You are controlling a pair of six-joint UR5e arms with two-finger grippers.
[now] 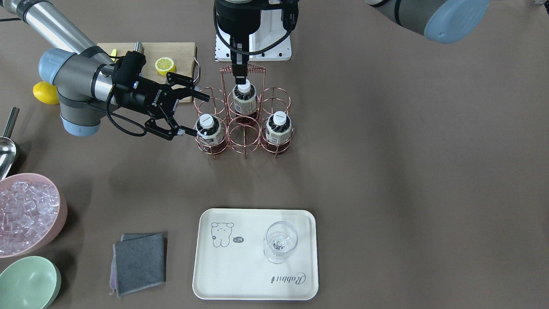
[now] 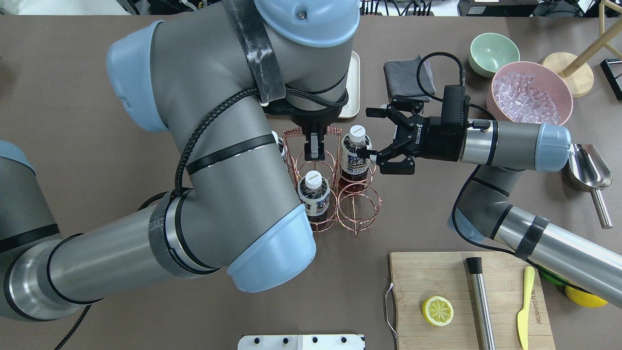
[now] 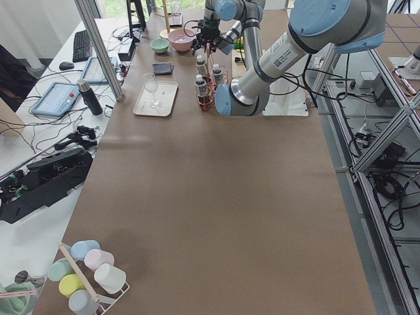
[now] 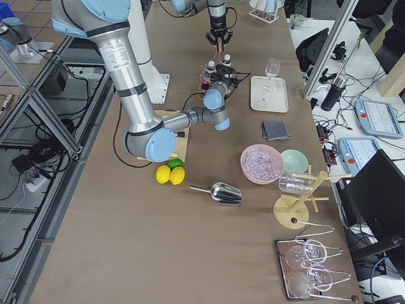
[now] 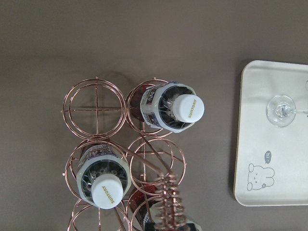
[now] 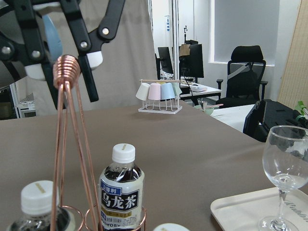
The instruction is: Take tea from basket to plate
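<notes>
Right end effector [image 1: 193, 116] spread beside tea [image 1: 210, 131]; wrist view shows left end effector [image 6: 70, 94] spread astride basket [image 6: 67, 72] handle.

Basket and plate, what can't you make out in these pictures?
Overhead: the left arm hides most of one tea and nearly all the plate.
Left wrist: another tea lies under the basket handle, cut by the bottom edge.
Right wrist: nearest cap cropped at the bottom edge.
Side views: labels too small to read.
</notes>
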